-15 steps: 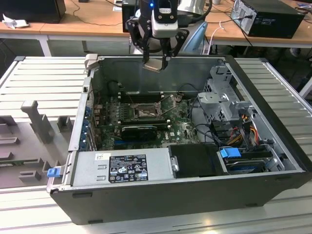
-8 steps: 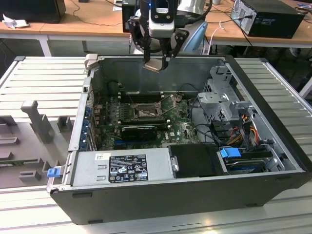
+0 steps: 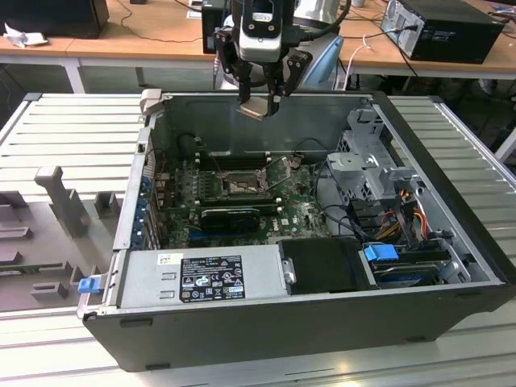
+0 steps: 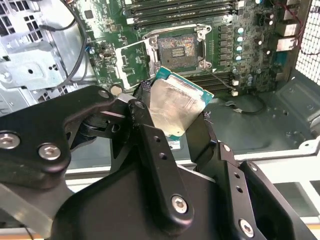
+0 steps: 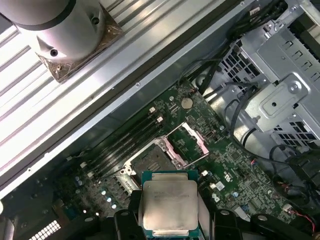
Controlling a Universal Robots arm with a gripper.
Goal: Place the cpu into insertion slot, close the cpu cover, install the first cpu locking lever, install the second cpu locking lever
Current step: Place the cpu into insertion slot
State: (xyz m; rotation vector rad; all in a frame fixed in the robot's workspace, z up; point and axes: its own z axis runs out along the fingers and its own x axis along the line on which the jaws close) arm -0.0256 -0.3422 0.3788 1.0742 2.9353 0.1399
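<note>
My gripper hangs above the far wall of the open computer case, shut on the cpu, a small square chip with a pale metal top. In the second wrist view the cpu sits tilted between the black fingers, well above the board. Below it, the insertion slot lies bare on the green motherboard. The cpu cover is swung up and open beside the slot.
Long black memory slots run behind the socket and a black card lies in front of it. A grey power supply fills the near side. A metal drive cage with cables stands at the exterior view's right. Grey fixtures sit outside the case.
</note>
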